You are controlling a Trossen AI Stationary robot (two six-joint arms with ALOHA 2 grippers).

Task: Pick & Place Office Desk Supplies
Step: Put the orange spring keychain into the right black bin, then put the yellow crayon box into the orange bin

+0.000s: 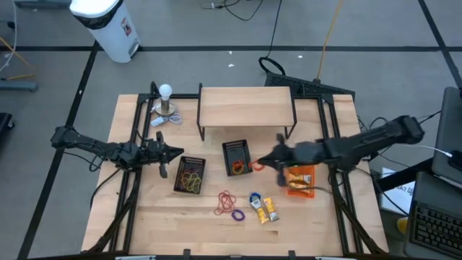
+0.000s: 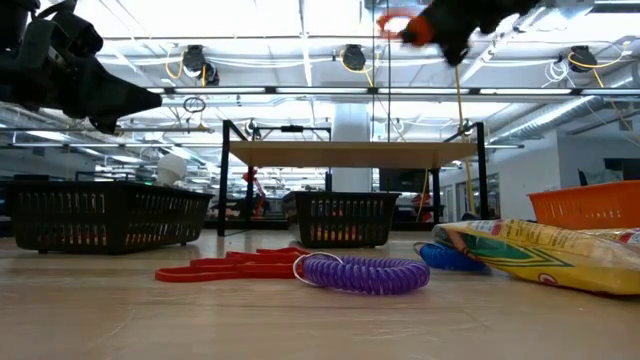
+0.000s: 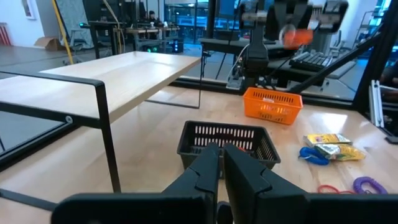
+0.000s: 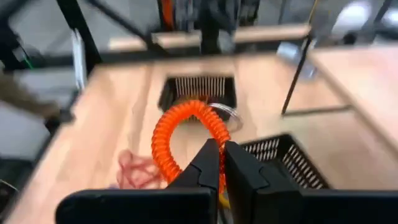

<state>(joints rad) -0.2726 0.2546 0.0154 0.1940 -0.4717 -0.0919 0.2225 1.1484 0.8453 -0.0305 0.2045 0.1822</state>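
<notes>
The high view looks straight down on the whole counter [image 1: 144, 217]. The low view sits at counter level, close behind the purple coil [image 2: 362, 272], facing the room. Both wrist views look forward across the counter; all share the black baskets [image 1: 236, 157].

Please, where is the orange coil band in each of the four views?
High: orange coil beside the middle black basket, at the right gripper.
Low: top centre, held high.
Left wrist: top right.
Right wrist: centre, in the fingers.
Shared landmark: that black basket.
</notes>
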